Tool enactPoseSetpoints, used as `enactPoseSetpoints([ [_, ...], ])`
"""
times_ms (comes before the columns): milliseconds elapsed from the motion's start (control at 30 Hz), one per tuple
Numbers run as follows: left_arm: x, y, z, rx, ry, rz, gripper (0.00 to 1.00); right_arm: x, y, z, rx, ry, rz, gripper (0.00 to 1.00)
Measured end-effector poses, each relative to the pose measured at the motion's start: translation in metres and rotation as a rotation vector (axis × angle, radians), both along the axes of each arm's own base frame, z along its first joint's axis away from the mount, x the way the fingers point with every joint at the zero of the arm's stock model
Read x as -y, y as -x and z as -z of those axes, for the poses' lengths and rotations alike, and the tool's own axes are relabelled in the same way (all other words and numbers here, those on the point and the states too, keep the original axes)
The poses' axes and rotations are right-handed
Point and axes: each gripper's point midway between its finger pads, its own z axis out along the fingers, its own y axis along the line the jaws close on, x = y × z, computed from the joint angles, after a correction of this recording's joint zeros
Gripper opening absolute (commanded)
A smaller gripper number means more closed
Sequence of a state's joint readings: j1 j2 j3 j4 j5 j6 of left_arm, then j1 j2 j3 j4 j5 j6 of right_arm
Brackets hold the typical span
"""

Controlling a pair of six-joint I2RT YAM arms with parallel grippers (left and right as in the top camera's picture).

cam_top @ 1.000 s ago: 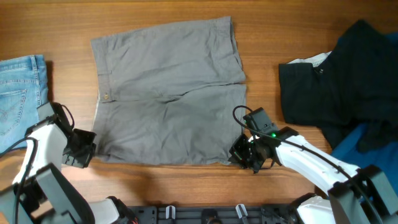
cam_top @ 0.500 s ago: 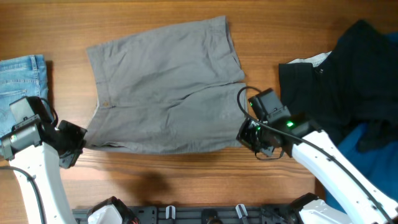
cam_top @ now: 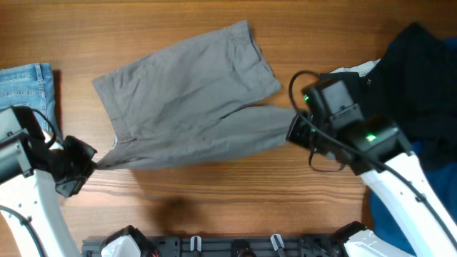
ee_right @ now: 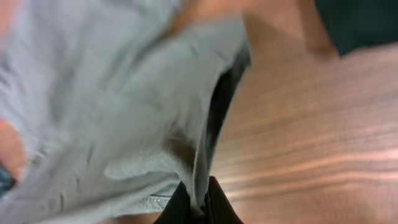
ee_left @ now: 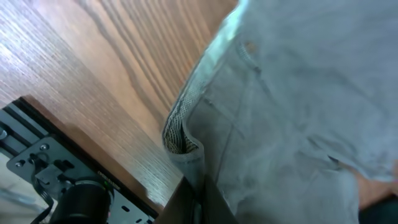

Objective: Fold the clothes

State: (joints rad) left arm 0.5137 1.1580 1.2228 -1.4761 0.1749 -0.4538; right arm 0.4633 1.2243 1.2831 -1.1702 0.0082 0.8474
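Grey shorts (cam_top: pixel 189 100) lie spread in the middle of the wooden table, their near edge lifted off the surface. My left gripper (cam_top: pixel 87 163) is shut on the shorts' near-left waistband corner, seen pinched in the left wrist view (ee_left: pixel 194 199). My right gripper (cam_top: pixel 294 132) is shut on the shorts' near-right leg hem, seen pinched in the right wrist view (ee_right: pixel 198 205). The far edge of the shorts still rests on the table.
Folded blue jeans (cam_top: pixel 25 100) lie at the left edge. A pile of black and blue clothes (cam_top: pixel 400 93) covers the right side. A black rail (cam_top: pixel 235 246) runs along the table's near edge.
Both grippers have lifted the near edge of the shorts and carried it toward the far side. The shorts' visible area has narrowed and skewed. Both arms have risen toward the camera.
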Motion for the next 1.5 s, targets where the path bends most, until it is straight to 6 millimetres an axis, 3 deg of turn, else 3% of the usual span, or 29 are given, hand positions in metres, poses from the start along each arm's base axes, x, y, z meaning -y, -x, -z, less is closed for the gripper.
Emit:
enactPoseSetpoints([
  [33,0.0,-0.002,-0.004,0.013,-0.004,0.007,0.04,0.003,-0.011,-0.018,0.06,-0.01,-0.003,0.04],
  [200,0.0,-0.023,-0.018,0.124,-0.001,0.023,0.04,0.011,-0.041,-0.051,0.205,-0.029,-0.027,0.04],
  [367,0.002,-0.047,-0.018,0.188,0.048,0.031,0.04,0.009,-0.071,-0.066,0.269,0.003,-0.104,0.04],
  [467,-0.004,-0.062,-0.011,0.189,0.067,0.009,0.04,0.0,-0.098,-0.061,0.264,0.03,-0.16,0.04],
  [600,-0.013,-0.077,0.005,0.16,0.092,-0.018,0.04,-0.017,-0.14,-0.038,0.245,0.059,-0.239,0.04],
  [833,-0.027,-0.101,0.041,0.087,0.13,-0.07,0.04,-0.047,-0.199,-0.021,0.358,0.036,-0.333,0.04],
  [1200,-0.052,-0.155,0.088,0.127,0.121,-0.09,0.04,-0.072,-0.242,-0.004,0.461,-0.01,-0.382,0.04],
  [1500,-0.058,-0.19,0.105,0.193,0.061,-0.061,0.04,-0.085,-0.273,0.014,0.53,-0.007,-0.377,0.04],
])
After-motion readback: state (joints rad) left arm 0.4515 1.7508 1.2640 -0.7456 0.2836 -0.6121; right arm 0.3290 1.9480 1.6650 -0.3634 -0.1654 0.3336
